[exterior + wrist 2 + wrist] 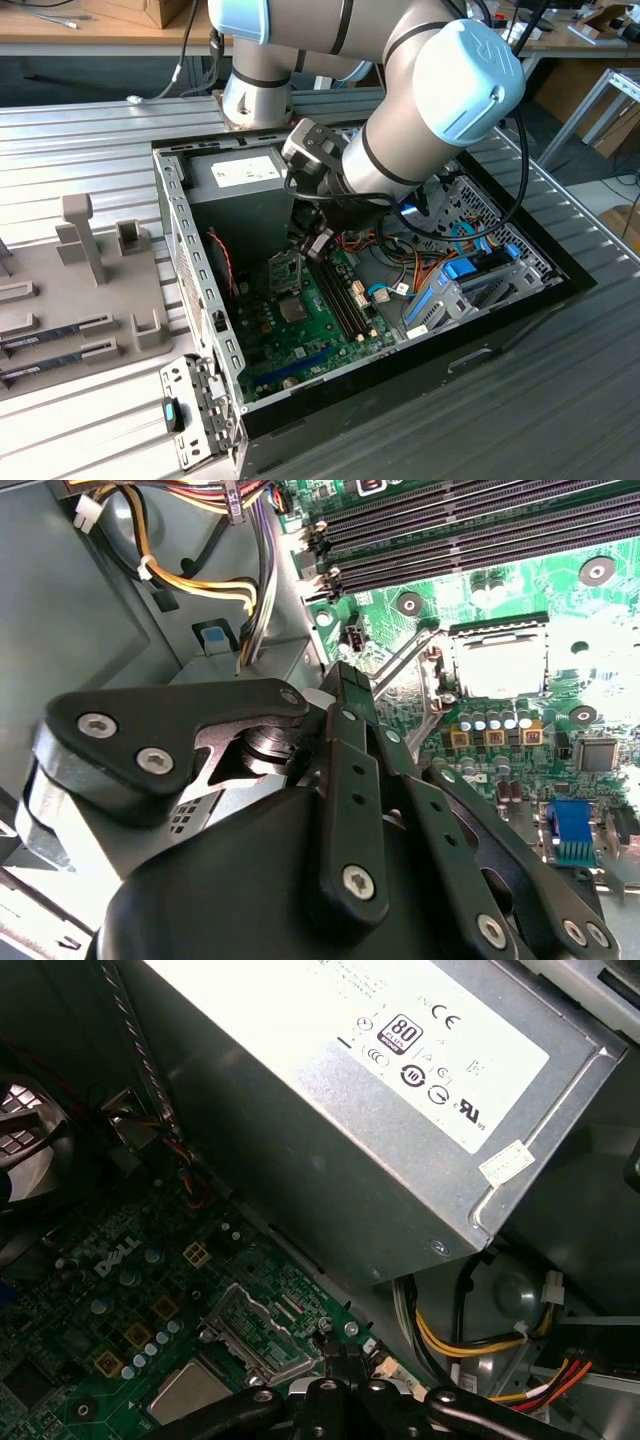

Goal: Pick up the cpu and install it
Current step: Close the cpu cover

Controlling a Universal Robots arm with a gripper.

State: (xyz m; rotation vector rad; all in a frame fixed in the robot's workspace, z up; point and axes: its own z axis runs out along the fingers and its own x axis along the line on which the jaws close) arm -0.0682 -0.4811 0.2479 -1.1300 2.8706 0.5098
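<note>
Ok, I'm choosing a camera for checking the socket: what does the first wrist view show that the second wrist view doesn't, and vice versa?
First wrist view, not the second: the grey power supply with its label. Second wrist view, not the first: the memory slots and a blue connector. Both: the cpu, the green motherboard and yellow cables.
</note>
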